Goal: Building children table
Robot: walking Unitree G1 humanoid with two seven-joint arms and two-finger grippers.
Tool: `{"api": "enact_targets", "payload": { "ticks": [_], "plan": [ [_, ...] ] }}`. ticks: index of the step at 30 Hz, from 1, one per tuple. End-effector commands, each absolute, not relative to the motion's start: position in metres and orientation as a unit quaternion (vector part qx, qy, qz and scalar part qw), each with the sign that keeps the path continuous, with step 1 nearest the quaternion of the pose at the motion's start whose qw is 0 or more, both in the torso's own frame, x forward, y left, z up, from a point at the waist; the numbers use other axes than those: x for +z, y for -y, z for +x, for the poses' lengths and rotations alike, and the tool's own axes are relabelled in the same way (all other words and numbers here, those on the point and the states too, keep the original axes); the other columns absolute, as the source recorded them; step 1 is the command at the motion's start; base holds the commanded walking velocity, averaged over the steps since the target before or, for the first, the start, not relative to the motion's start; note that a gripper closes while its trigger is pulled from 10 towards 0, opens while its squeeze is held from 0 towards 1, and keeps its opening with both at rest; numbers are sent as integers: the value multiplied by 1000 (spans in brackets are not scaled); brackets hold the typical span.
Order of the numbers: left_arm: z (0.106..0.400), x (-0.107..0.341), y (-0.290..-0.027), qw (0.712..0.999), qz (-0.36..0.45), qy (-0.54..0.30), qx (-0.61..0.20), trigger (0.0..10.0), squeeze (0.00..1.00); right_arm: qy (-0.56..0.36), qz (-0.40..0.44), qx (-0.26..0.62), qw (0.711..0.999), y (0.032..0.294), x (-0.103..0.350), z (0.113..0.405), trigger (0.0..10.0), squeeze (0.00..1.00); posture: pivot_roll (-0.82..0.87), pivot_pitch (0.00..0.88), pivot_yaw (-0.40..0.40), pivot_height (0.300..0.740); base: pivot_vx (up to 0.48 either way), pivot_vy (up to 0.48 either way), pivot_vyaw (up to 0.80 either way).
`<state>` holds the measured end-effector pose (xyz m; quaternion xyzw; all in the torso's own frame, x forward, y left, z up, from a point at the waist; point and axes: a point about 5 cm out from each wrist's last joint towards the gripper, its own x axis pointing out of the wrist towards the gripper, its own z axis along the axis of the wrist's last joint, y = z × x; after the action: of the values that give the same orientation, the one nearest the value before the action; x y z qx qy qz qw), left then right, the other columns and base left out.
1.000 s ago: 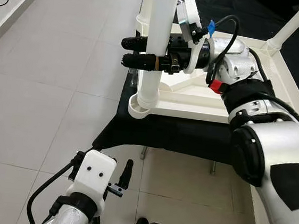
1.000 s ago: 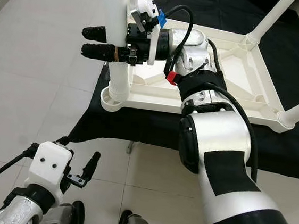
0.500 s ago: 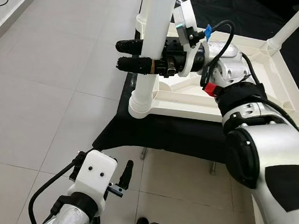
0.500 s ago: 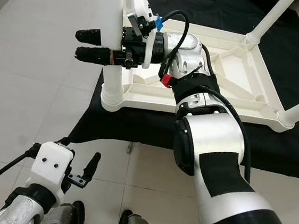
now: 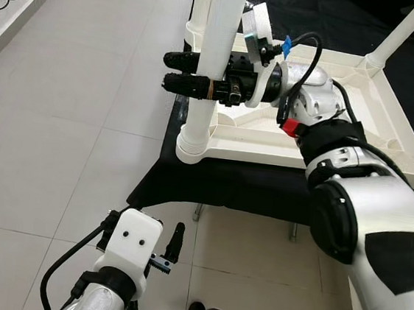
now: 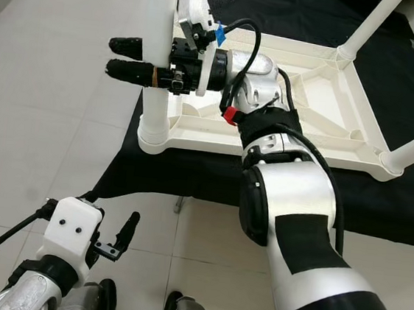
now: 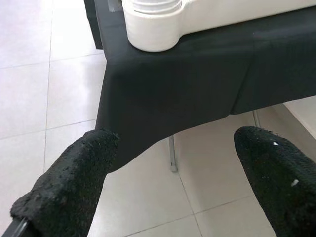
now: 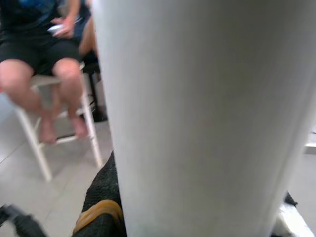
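Black-draped surface point(image 5: 218, 186) on grey tile floor point(image 5: 63, 110). Upturned white tabletop point(image 5: 343, 132) lies on it. Right pincer point(image 5: 182, 73) clamps upright leg point(image 5: 221, 31) at near-left corner socket point(image 5: 193, 142). Left pincer point(image 7: 173, 173) wide, idle below.

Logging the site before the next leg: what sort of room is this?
Probably a tiled indoor workroom or test space: pale floor tiles, black-draped work table holding the upturned white plastic children's table, seated person watching.
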<state>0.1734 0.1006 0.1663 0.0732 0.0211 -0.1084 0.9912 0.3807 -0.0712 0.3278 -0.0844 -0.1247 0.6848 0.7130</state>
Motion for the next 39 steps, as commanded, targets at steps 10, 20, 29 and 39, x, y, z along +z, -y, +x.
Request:
{"api": "enact_targets", "payload": {
  "ticks": [10, 20, 29, 39],
  "plan": [
    [173, 163, -98, 990, 72, -28, -116, 10000, 0, 50, -45, 627, 776, 92, 271, 390, 10000, 0, 133, 248, -166, 740, 0, 0, 0],
    [175, 163, -99, 991, 73, -25, -113, 10000, 0, 55, -16, 503, 862, 101, 261, 402, 10000, 0, 129, 258, -161, 740, 0, 0, 0],
    [177, 163, -99, 991, 72, -24, -114, 10000, 0, 72, 35, 385, 920, 102, 261, 410, 10000, 0, 125, 254, -166, 740, 0, 0, 0],
    [180, 164, -100, 991, 72, -22, -110, 10000, 0, 65, 70, 297, 950, 98, 252, 409, 10000, 0, 110, 262, -167, 740, 0, 0, 0]
  ]
}}
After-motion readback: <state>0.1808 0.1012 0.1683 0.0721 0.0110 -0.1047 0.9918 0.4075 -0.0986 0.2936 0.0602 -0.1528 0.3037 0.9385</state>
